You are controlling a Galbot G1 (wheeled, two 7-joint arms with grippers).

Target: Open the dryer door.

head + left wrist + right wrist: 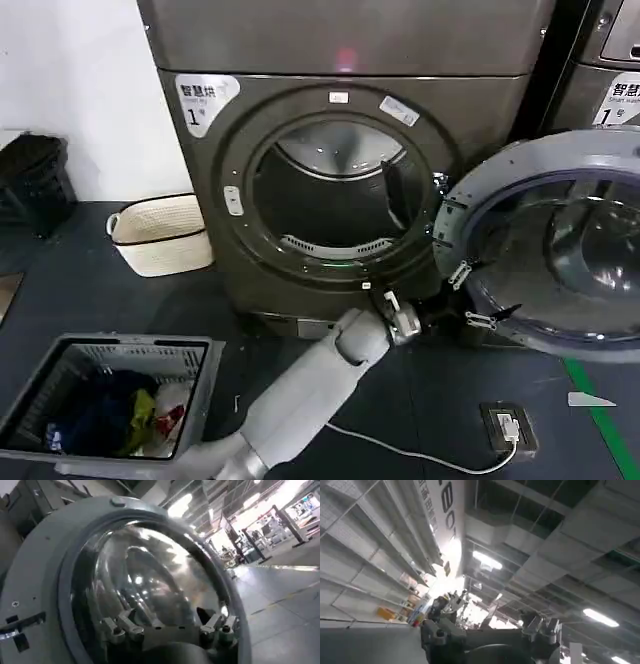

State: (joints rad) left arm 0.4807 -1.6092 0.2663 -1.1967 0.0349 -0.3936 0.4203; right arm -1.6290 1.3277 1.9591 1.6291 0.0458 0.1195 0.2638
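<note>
The dryer (340, 180), a bronze-grey front-loader marked "1", stands with its round opening uncovered; the dryer door (560, 250) is swung wide to the machine's right, its grey inner face and domed porthole turned outward. The left gripper (440, 312) sits low at the door's hinge-side lower rim, on a grey arm reaching up from the bottom of the head view. In the left wrist view the left gripper (170, 630) has its jaws spread, the two fingertips (125, 627) well apart, with the door's glass dome (150, 575) close ahead of them and the grey rim (35, 595) curving round it; whether the tips touch the door cannot be told. The right gripper (490, 630) points up toward a ceiling (545, 540) with strip lights, its jaws spread and nothing between them.

Beyond the jaws of the left gripper, the opening's dark ring (340, 185) lies up and to the arm's left, unobstructed. Behind the door stands a second machine (610, 80), close to the door's far edge. On the dark floor (120, 300) below the jaws, a cable (420, 452) runs to a small box (508, 427), with green tape (600, 420) just beside it. Well away on the arm's left sits a cream basket (160, 235) against the dryer's side, and right beside the arm a grey hamper (110, 400) holding clothes.
</note>
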